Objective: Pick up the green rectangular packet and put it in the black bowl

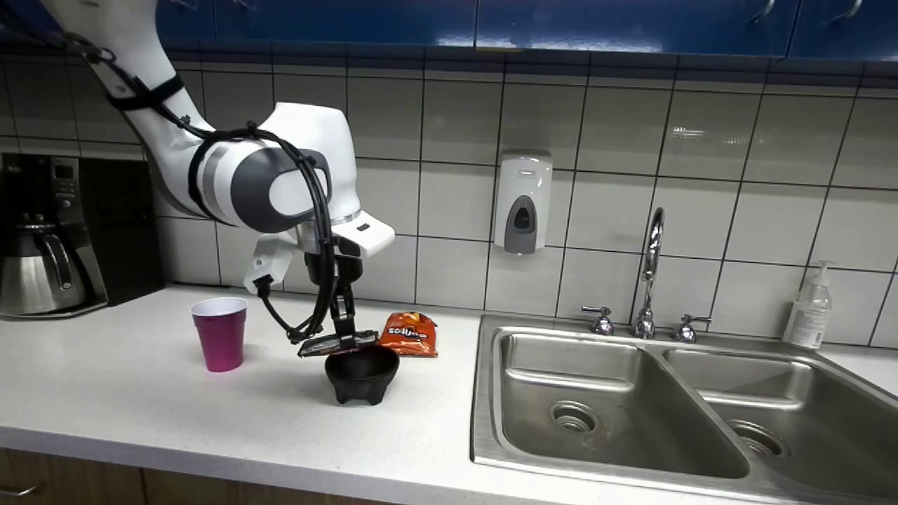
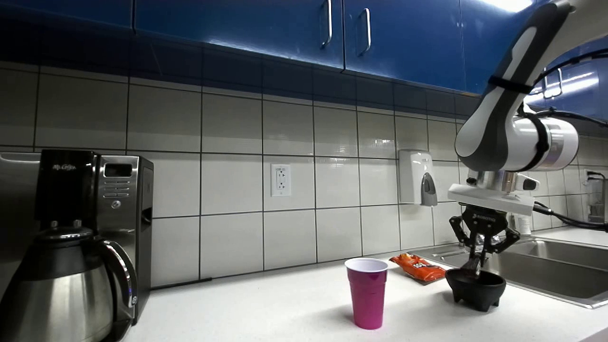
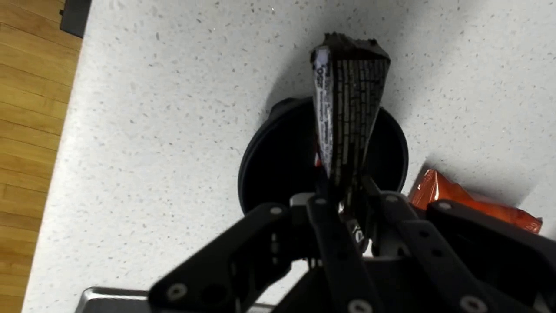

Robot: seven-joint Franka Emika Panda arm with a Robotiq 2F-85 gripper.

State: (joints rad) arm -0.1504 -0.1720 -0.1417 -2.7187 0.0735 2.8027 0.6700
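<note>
The packet is thin, long and very dark, with printed panels. My gripper [image 3: 345, 195] is shut on it, and the packet [image 3: 354, 95] sticks out from between the fingers in the wrist view. The black bowl [image 3: 278, 165] lies directly below. In an exterior view, the packet [image 1: 323, 344] is held roughly level, just above the rim of the bowl [image 1: 361, 379], reaching past its side. In an exterior view, the gripper [image 2: 476, 259] points down over the bowl [image 2: 477, 290], with the packet [image 2: 471, 267] between its fingers. The fingers hide the packet's middle.
An orange-red snack packet [image 1: 409, 334] lies just behind the bowl. A magenta cup [image 1: 221, 337] stands apart from the bowl on the counter. A steel sink [image 1: 484, 393] and a coffee maker [image 1: 119, 231] are on opposite sides. A soap dispenser [image 1: 523, 203] hangs on the tiled wall.
</note>
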